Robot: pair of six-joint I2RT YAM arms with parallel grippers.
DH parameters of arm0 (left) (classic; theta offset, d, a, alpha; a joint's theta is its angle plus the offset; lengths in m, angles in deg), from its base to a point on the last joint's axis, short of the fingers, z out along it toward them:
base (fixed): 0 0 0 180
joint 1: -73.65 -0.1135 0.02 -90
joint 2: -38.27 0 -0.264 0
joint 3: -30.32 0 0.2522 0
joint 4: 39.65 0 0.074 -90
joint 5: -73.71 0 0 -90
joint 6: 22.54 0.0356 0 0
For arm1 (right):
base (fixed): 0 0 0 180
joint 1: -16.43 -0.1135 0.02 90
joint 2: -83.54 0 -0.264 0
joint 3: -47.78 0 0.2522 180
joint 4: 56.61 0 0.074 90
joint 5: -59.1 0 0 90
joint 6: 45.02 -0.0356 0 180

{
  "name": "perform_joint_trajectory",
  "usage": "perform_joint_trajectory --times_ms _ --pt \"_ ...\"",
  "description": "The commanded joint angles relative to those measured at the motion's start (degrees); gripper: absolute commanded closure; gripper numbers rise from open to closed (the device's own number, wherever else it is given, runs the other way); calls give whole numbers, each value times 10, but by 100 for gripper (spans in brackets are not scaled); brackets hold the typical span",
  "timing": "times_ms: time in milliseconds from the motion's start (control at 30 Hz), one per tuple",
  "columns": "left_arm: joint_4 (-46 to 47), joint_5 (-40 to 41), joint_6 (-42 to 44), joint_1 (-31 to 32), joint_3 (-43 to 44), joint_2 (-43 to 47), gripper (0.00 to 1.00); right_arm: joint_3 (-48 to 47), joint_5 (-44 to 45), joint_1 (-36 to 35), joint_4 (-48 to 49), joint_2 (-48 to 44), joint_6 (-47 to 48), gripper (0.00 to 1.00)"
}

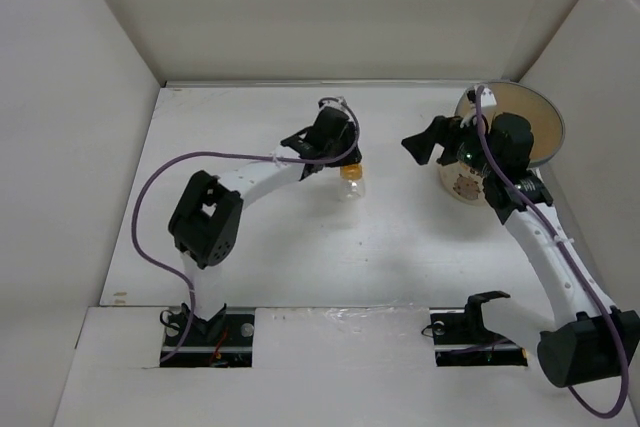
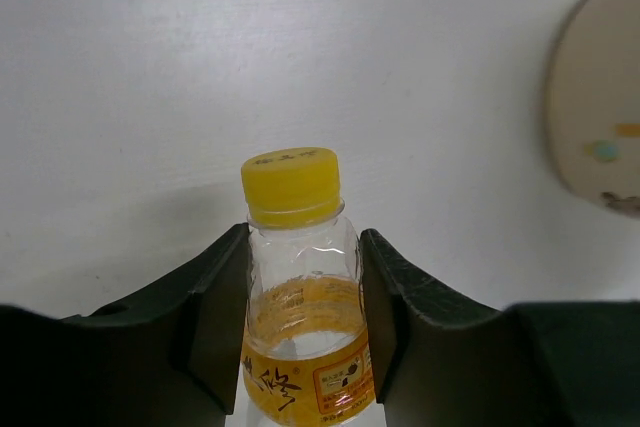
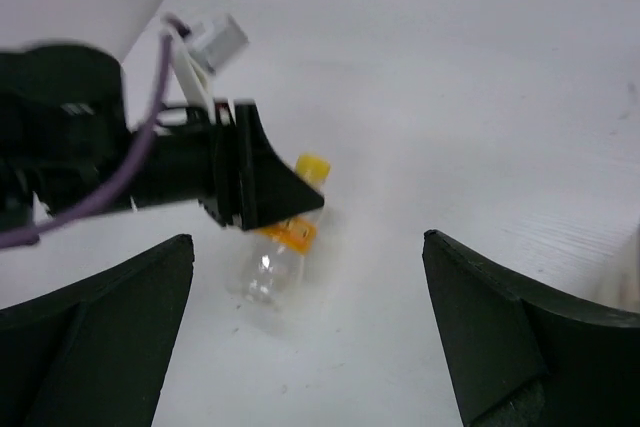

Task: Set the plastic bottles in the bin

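- Your left gripper (image 2: 304,252) gripped the orange-labelled bottle (image 2: 300,332) below its yellow cap (image 2: 291,183), mid-table, well apart from the bin (image 1: 540,132).
- Your right gripper (image 1: 428,139) gaped wide beside the bin.
- You probably needed a firm squeeze and a clear lift first.

In the left wrist view the bottle (image 2: 300,347) runs off the bottom edge below its label, whose print is too small to read. The left gripper (image 2: 303,277) hides its flanks, and the bin (image 2: 598,107) is cut by the right edge and out of focus (its side prints are mere smudges). From above, the right arm (image 1: 512,162) covers much of the bin, and in the right wrist view the left gripper and its cable (image 3: 90,207) are blurred, one finger blocking the bottle's shoulder.
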Motion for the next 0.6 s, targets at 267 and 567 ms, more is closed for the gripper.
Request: perform_joint_trajectory --times_ms 267,567 --pt "117 -49 52 -18 45 188 100 33 -165 -85 203 14 -43 0" --pt "166 -140 19 -18 45 244 100 -22 -73 -161 220 84 -56 0"
